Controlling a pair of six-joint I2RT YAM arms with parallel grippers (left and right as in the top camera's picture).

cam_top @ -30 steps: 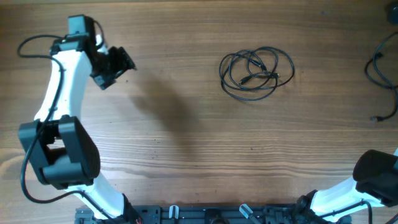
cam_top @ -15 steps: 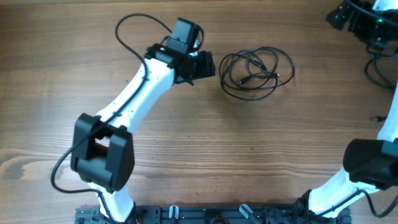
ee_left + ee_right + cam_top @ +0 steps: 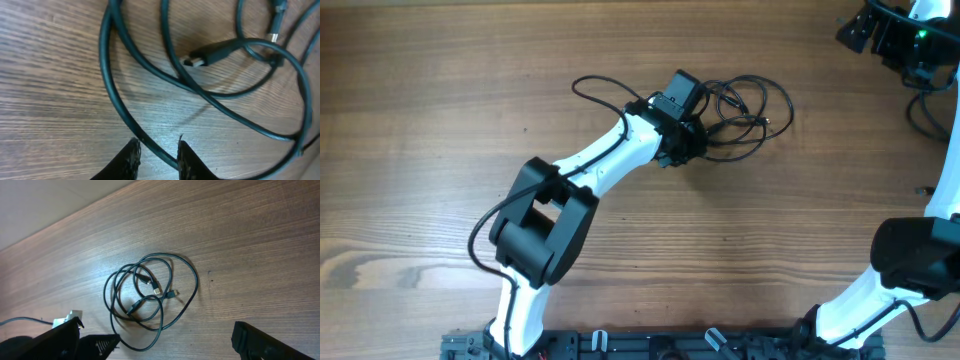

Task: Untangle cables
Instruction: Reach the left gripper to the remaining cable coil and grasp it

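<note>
The cables (image 3: 750, 120) lie as one loose black coil on the wooden table, right of centre. My left gripper (image 3: 694, 140) is down at the coil's left edge. In the left wrist view one strand (image 3: 107, 80) curves between the fingertips of the left gripper (image 3: 157, 150) and touches the right finger; the jaws are narrow with a gap still showing. A plug connector (image 3: 210, 52) lies further in. My right gripper (image 3: 855, 30) hovers at the far top right, wide open and holding nothing. The right wrist view shows the right gripper (image 3: 172, 340) well short of the coil (image 3: 194, 282).
More black wires (image 3: 925, 105) trail along the table's right edge. The left arm's own wire (image 3: 595, 85) loops beside its forearm. A black rail (image 3: 660, 345) runs along the front edge, with both arm bases on it.
My left arm swept right from the far left of the table to the coil, and its jaws narrowed around a strand. The right arm swung left into view at the top right, then stayed.
</note>
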